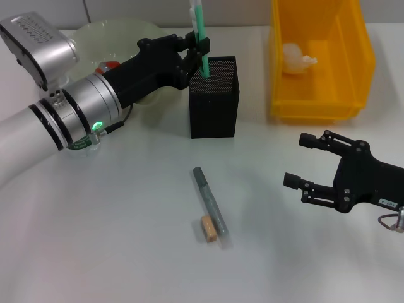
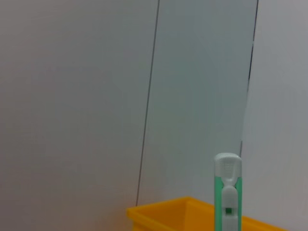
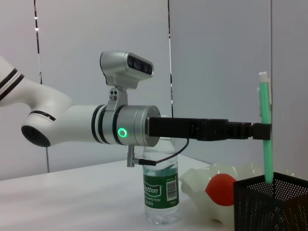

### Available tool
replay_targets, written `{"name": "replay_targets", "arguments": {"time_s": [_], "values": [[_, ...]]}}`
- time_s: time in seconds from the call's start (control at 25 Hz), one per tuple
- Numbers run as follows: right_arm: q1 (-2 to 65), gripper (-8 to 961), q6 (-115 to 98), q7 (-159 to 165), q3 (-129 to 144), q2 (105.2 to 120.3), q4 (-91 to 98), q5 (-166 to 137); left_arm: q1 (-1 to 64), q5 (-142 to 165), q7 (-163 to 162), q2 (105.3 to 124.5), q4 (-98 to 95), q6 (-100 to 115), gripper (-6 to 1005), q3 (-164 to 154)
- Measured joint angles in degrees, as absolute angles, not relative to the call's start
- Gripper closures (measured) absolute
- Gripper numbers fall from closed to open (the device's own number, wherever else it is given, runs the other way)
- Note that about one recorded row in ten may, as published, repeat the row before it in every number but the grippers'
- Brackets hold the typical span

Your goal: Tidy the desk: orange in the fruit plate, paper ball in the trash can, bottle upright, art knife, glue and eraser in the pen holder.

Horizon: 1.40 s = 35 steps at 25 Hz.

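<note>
Already done: orange in fruit plate, paper ball in yellow trash can, bottle upright. Now: left end effector clamped on green art knife, tip inside pen holder. Left: grey glue and eraser on worktop. Right end effector idle, spread apart.

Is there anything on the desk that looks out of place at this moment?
Yes. A grey glue stick and a small eraser lie loose on the table, outside the pen holder. The left gripper holds the green art knife upright in the holder.
</note>
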<state>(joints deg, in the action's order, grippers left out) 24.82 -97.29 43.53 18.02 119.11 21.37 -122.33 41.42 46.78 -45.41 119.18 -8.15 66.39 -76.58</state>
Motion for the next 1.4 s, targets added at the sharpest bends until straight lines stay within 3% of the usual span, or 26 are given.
{"name": "replay_targets", "arguments": {"time_s": [1.4], "values": [[25.0,161,-96.9,43.8,18.2,119.09,21.4,-122.3,41.8,46.8,-45.3,119.26,-8.2,64.3,792,-78.8]]}}
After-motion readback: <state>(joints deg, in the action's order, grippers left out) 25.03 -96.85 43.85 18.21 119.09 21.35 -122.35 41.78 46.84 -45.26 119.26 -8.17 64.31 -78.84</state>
